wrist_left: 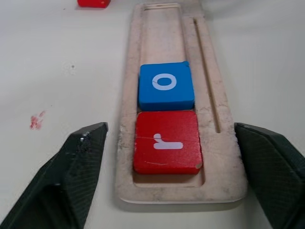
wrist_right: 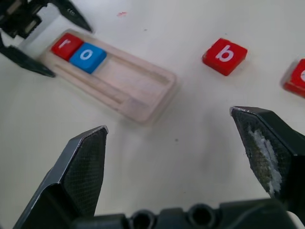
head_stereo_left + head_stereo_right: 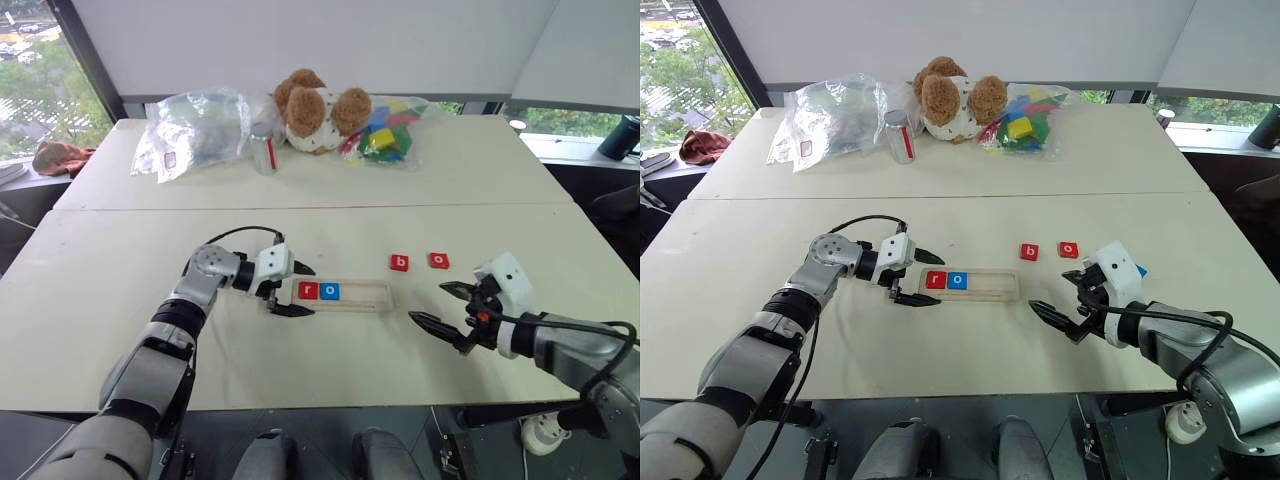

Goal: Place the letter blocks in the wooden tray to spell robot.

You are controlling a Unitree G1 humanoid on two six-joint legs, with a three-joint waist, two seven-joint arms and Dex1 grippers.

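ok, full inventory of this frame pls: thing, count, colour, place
wooden tray: 1, light wood, near table, centre
red r tile: 1, red, tray's left end slot
blue o tile: 1, blue, in tray beside the r
red b tile: 1, red, on table beyond tray's right end
red o tile: 1, red, on table right of the b
teddy bear: 1, brown and white, far table
bag of toy blocks: 1, multicoloured, right of bear
clear plastic bags: a pile, clear, left of bear
drink can: 1, silver and red, beside bear
left pincer: open, straddling tray's left end
right pincer: open, right of tray, holding nothing
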